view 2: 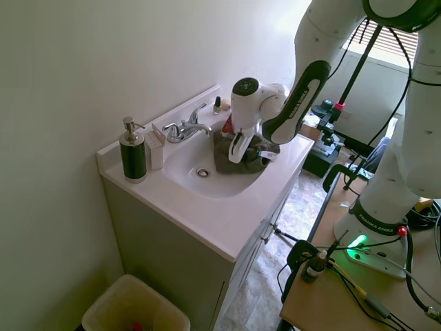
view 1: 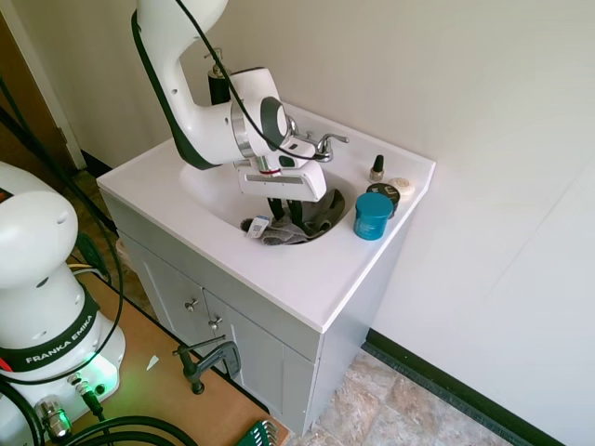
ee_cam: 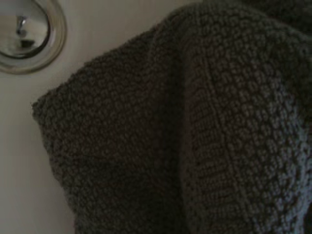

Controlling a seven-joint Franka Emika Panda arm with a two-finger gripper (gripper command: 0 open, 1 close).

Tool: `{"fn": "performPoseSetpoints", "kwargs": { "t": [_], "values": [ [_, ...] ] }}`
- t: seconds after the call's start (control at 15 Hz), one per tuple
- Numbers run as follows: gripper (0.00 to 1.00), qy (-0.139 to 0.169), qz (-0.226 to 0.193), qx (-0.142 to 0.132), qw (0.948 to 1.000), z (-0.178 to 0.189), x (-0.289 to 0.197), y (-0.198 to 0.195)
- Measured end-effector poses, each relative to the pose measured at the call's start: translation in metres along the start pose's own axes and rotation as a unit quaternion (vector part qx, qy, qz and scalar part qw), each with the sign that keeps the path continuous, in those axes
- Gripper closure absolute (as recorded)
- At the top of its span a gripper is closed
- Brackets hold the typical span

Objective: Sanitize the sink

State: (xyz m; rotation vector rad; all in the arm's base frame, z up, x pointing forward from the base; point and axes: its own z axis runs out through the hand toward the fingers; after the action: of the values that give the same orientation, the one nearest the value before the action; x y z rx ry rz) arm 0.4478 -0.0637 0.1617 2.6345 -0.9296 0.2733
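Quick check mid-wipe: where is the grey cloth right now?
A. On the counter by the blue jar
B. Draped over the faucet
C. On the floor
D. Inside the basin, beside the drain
D: the second exterior view shows the grey cloth lying in the sink beside the drain, under the gripper.

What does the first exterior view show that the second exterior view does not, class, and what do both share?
Only the first exterior view shows the teal jar, the small cream tin and the cabinet door knobs. Only the second shows the sink's chrome drain and the waste bin on the floor. Both show the white sink, its faucet, the soap dispenser, the nail polish bottle and the gripper down on the dark grey cloth in the basin.
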Motion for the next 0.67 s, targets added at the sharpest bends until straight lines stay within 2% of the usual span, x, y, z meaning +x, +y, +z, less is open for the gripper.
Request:
{"fn": "performPoseSetpoints", "kwargs": {
  "t": [0.27,0.67],
  "values": [
    [1.0,0.046,0.011,0.037,0.9982,-0.001,-0.004,0.0],
    [1.0,0.078,0.044,0.08,0.9927,0.002,-0.034,-0.036]
  ]
}}
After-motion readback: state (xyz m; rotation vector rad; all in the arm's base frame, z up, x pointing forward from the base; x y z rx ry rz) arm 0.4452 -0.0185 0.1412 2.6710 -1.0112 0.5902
